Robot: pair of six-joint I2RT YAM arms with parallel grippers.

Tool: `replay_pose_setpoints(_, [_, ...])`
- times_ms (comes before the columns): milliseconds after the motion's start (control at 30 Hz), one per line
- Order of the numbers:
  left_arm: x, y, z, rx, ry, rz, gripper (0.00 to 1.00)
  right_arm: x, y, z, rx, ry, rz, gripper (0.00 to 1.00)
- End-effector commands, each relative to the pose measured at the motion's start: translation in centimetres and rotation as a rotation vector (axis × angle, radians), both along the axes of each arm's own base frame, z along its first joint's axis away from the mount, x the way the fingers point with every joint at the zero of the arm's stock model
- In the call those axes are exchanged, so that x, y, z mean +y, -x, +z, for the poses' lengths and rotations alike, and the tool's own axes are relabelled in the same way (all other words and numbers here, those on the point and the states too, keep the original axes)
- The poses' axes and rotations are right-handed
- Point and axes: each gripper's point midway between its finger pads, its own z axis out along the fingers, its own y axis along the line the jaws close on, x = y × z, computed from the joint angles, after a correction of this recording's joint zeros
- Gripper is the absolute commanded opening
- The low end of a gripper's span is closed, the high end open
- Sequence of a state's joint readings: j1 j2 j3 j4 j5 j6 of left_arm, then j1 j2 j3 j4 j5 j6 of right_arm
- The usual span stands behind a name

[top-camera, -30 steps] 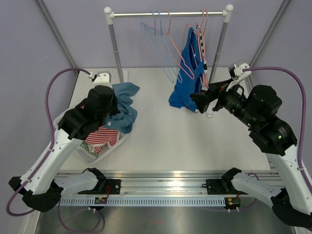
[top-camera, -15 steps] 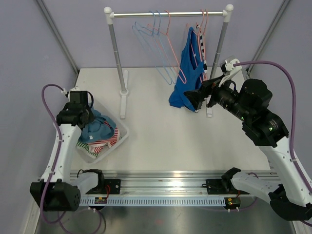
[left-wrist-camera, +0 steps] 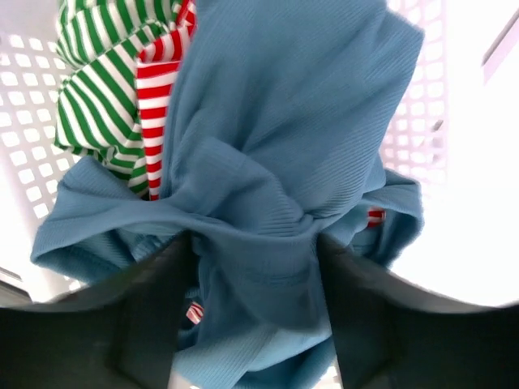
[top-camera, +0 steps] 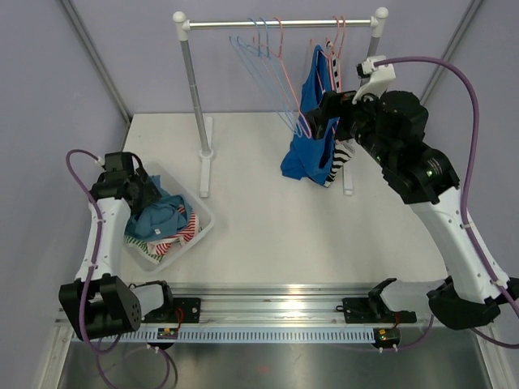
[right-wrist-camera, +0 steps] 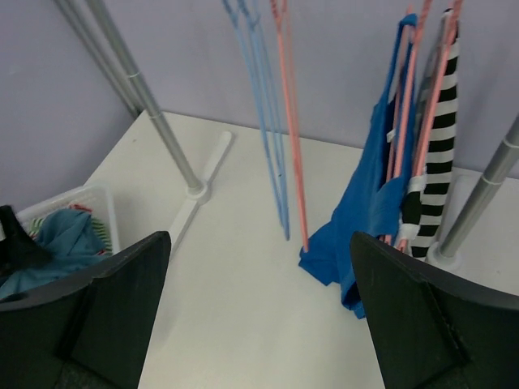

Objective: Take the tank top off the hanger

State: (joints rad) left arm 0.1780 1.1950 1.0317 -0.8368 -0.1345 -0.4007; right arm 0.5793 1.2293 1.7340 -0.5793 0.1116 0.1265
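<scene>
A bright blue tank top hangs on a pink hanger at the right end of the rail, its hem trailing to the table. In the right wrist view the tank top hangs to the right, beyond the fingers. My right gripper is raised next to it, open and empty. My left gripper sits low over the basket. Its fingers stand apart with a fold of a teal garment lying between them.
A black-and-white striped garment hangs just behind the tank top. Empty blue hangers and an empty pink hanger hang mid-rail. The rack's posts stand on the table. Green-striped and red-striped clothes fill the basket.
My left arm swung back over the basket and its jaws opened off the teal garment. My right arm rose toward the rail, close to the tank top's upper part.
</scene>
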Motion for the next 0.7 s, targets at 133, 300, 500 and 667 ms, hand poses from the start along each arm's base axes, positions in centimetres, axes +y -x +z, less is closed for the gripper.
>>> replay_pose_setpoints(133, [0.2, -0.3, 7.1, -0.287, -0.034, 0.030, 0.96, -3.7, -6.9, -0.7, 0.082, 0.069, -0.238, 0.99])
replay_pose_setpoints(300, [-0.1, 1.8, 11.0, -0.419, -0.075, 0.016, 0.99, -2.3, -10.3, -2.0, 0.139, 0.089, -0.182, 0.99])
replay_pose_setpoints(500, [-3.8, 4.5, 13.4, -0.607, -0.121, -0.164, 0.99, -3.0, -13.0, -1.7, 0.131, 0.167, -0.250, 0.84])
replay_pose_setpoints(667, [-4.8, 5.4, 12.4, -0.644, -0.155, -0.215, 0.99, -2.7, -14.4, -1.6, 0.114, 0.193, -0.256, 0.72])
